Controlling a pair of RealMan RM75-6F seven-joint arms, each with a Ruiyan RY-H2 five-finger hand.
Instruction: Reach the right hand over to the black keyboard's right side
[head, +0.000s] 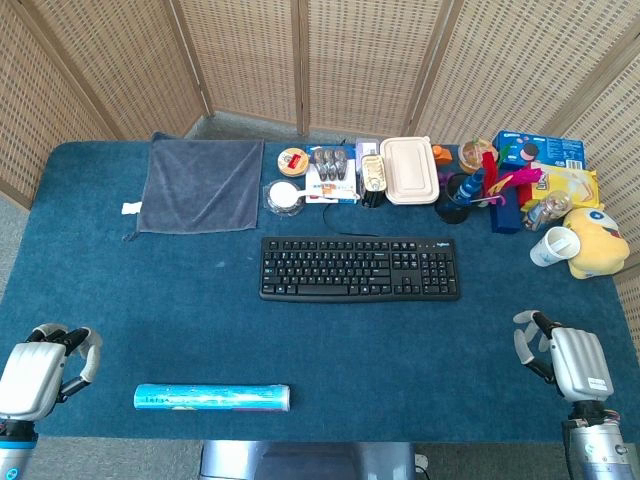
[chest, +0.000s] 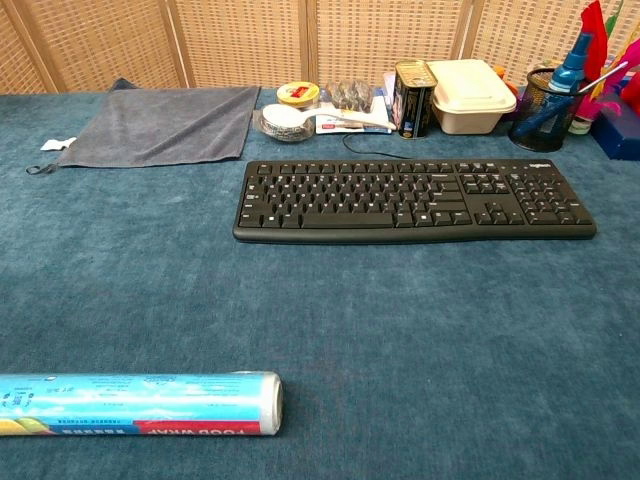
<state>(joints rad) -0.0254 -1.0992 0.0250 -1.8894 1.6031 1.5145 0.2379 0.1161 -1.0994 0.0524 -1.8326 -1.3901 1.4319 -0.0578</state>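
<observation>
The black keyboard (head: 360, 268) lies flat in the middle of the blue table (head: 420, 350); the chest view shows it too, keyboard (chest: 412, 198), with its number pad at the right end. My right hand (head: 565, 358) hovers near the table's front right corner, well below and to the right of the keyboard, fingers apart and holding nothing. My left hand (head: 45, 372) sits at the front left corner, also empty with fingers curled. Neither hand appears in the chest view.
A blue roll of plastic wrap (head: 212, 397) lies near the front edge. A grey towel (head: 203, 183) is at the back left. Tins, a white box (head: 410, 169), a pen cup (head: 462, 195), a paper cup (head: 552, 246) and a yellow plush (head: 595, 243) crowd the back right.
</observation>
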